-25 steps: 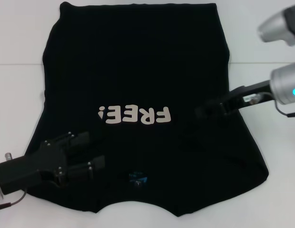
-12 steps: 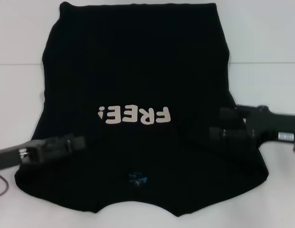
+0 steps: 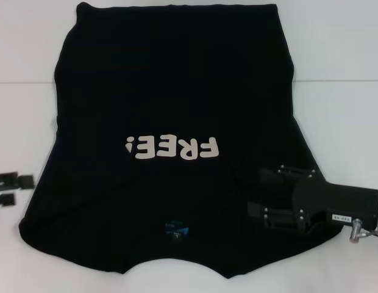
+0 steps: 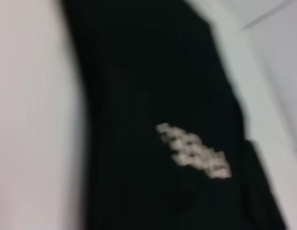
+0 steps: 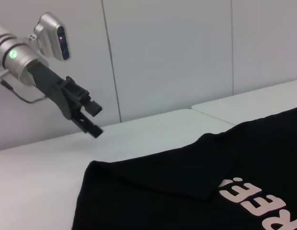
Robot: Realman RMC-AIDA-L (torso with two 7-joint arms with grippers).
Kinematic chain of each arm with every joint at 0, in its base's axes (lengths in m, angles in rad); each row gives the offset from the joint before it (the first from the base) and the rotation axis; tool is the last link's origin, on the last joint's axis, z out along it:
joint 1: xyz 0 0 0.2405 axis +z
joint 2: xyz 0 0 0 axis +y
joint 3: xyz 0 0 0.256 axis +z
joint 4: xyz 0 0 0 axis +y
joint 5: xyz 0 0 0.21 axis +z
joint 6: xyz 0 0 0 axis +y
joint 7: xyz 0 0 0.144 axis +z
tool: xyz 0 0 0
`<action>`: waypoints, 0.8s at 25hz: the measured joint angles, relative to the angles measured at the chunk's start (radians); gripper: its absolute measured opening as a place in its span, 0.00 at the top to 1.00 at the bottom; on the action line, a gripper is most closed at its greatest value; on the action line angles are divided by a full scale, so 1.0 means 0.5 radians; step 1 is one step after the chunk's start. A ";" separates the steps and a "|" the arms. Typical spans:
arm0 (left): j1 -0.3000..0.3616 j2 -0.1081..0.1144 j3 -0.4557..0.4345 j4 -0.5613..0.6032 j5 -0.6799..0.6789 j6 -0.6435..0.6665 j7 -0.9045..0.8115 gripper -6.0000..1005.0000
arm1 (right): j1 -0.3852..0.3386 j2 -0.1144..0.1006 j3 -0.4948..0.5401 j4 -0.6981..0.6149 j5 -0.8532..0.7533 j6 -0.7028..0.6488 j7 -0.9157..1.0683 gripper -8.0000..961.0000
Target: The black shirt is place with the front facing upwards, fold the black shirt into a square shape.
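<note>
black shirt [image 3: 171,91] lies flat; right end effector [image 3: 265,194] open over it.

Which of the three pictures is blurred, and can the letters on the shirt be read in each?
Left wrist view: heavily blurred; the black shirt shows only a pale smear for the lettering. Head view: fairly sharp, the lettering reads clearly though upside down; right gripper over the shirt, left gripper beside it. Right wrist view: sharp, lettering partly cut off at the edge.

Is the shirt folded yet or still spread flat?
Mostly spread: the black shirt lies front up, lettering showing, with both sleeves tucked over the body and no crosswise fold.
</note>
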 joint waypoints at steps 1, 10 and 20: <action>-0.007 0.020 -0.003 0.005 0.066 0.001 -0.064 0.14 | 0.001 0.000 0.000 0.013 0.002 0.010 -0.024 0.17; -0.093 0.060 -0.017 -0.072 0.445 -0.073 -0.328 0.14 | 0.018 0.004 -0.009 0.079 0.003 0.077 -0.106 0.17; -0.132 0.071 -0.016 -0.273 0.459 -0.163 -0.327 0.14 | 0.020 0.005 -0.009 0.109 0.000 0.090 -0.124 0.17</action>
